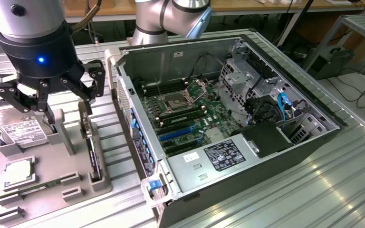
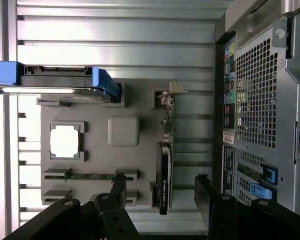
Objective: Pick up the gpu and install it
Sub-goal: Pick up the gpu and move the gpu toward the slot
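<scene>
The gpu [image 1: 93, 154] is a thin black card standing on edge in a slot of the grey parts tray [image 1: 74, 190], with its pale metal bracket [image 1: 84, 121] at the far end. My gripper [image 1: 67, 113] hangs open above the tray, over the black body of the card, holding nothing. In the wrist view the gpu [image 2: 164, 172] runs between my two black fingers [image 2: 119, 187], and the gripper [image 2: 161, 192] is well clear of it. The open computer case [image 1: 233, 118] lies at the exterior view's right of the tray, its blue expansion slots [image 1: 173, 135] bare.
The tray also holds a silver hard drive [image 1: 21, 130] with blue rails [image 2: 60, 82], a processor [image 1: 19, 172] and a green memory stick [image 1: 40, 187]. A square peg [image 2: 123, 131] stands mid-tray. The case's rear panel [image 2: 260, 110] sits close beside the gpu. Everything rests on a ribbed metal table [image 1: 334, 190].
</scene>
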{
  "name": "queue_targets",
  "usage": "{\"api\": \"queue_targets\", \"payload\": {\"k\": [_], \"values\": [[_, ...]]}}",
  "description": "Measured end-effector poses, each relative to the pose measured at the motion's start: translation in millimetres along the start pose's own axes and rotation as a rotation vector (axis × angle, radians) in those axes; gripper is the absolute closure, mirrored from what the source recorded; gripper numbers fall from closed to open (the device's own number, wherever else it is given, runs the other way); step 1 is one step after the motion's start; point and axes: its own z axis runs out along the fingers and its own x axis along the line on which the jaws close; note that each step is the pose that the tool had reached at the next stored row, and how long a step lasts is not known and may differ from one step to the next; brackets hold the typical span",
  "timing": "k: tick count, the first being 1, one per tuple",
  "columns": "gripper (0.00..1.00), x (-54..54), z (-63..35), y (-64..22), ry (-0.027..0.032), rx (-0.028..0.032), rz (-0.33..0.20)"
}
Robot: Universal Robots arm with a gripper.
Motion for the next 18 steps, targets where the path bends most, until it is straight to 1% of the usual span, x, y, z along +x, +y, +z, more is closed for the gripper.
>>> {"api": "queue_targets", "payload": {"k": [13, 18], "values": [[0.34, 0.3, 12.1, -0.4, 0.0024, -0.0001, 0.0], [0.34, 0.4, 17.5, -0.7, 0.0043, -0.0001, 0.0]]}}
